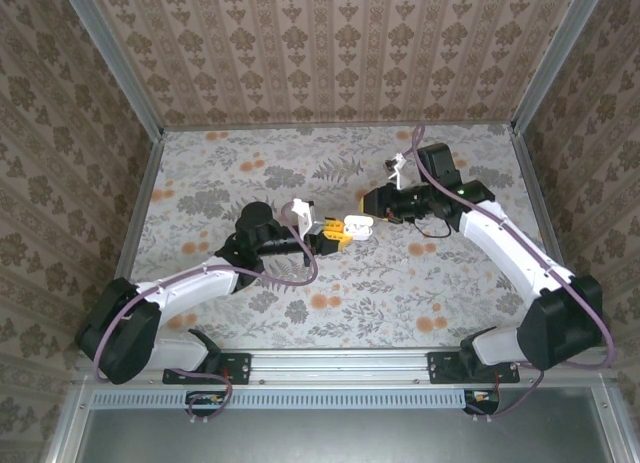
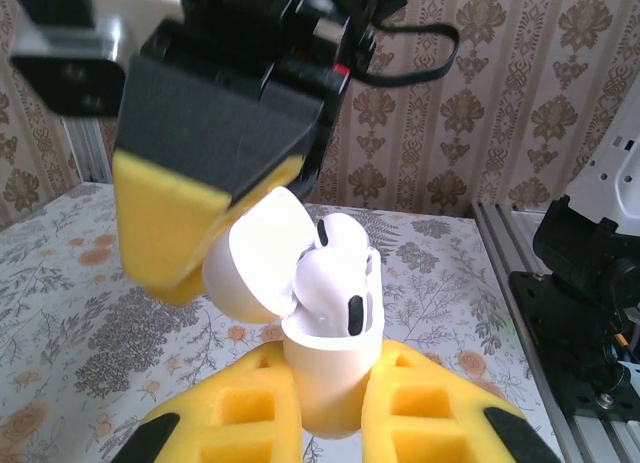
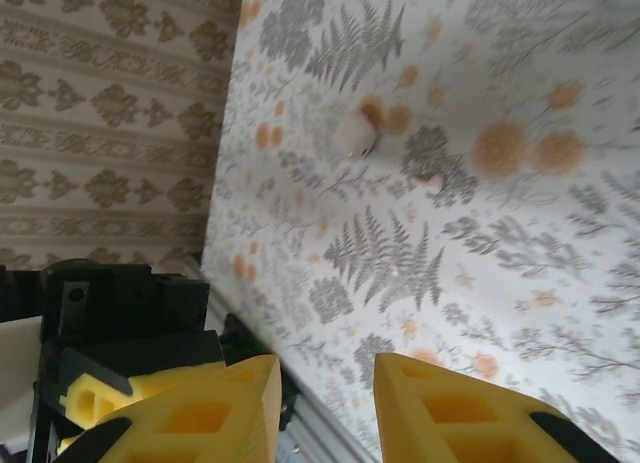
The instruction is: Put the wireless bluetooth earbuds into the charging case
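The charging case (image 2: 328, 383) is a glossy white case, upright with its lid (image 2: 255, 255) hinged open to the left. My left gripper (image 2: 335, 361) is shut on the case's lower body, one yellow finger on each side. Two white earbuds (image 2: 335, 281) with black spots sit in the case's mouth, their heads sticking out. From above, the case (image 1: 357, 226) is held over the middle of the table by the left gripper (image 1: 333, 235). My right gripper (image 1: 366, 211) hovers just beyond and above the case. It stands open (image 3: 327, 383) with nothing between its fingers.
A small white lump (image 3: 353, 135) lies on the flowered table (image 1: 300, 303); I cannot tell whether it is an earbud. One yellow finger (image 2: 160, 223) of the right gripper hangs close over the open lid. Patterned walls (image 1: 330, 53) enclose the table on three sides.
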`<state>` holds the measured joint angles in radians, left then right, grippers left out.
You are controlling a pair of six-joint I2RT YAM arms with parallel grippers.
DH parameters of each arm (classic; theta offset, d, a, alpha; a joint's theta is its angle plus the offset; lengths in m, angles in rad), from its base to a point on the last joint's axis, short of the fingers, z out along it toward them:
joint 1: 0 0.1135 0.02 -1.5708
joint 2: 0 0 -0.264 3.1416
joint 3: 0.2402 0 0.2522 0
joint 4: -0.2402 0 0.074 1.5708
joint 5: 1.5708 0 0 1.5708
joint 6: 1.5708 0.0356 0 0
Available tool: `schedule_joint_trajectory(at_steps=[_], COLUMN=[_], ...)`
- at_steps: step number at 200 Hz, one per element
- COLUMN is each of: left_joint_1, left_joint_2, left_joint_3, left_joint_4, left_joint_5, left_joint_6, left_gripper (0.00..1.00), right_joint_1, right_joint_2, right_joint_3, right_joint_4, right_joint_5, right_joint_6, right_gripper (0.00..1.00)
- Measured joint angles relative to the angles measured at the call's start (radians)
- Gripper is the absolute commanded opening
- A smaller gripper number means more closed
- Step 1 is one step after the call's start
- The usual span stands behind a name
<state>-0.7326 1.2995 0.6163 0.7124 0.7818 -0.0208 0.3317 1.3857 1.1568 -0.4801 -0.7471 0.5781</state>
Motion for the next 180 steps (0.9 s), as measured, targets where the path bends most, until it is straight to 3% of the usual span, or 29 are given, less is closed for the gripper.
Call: schedule_joint_trajectory(at_steps=[41,82,180], left_joint_1=[0.0,0.007,0.036], left_joint_2=[0.0,0.002,0.056], left_joint_3=[-0.001,-0.001,0.0], left_joint_4=[-0.002,-0.008,0.1], left_joint_5=[-0.001,-0.006,0.064], left_joint_6=[0.007,-0.002,-0.194], left_gripper=[0.0,0.0,0.0], right_joint_1=[0.003,0.045,0.055], right_joint_2=[0.003,-0.034,-0.104], right_joint_3=[-0.019,-0.019,-0.019], right_joint_4=[0.078,0.06,0.017], right_joint_5=[-0.111,-0.159,-0.067], right_joint_6=[0.048,-0.003,-0.14], right_gripper=[0.28,0.27,0.22])
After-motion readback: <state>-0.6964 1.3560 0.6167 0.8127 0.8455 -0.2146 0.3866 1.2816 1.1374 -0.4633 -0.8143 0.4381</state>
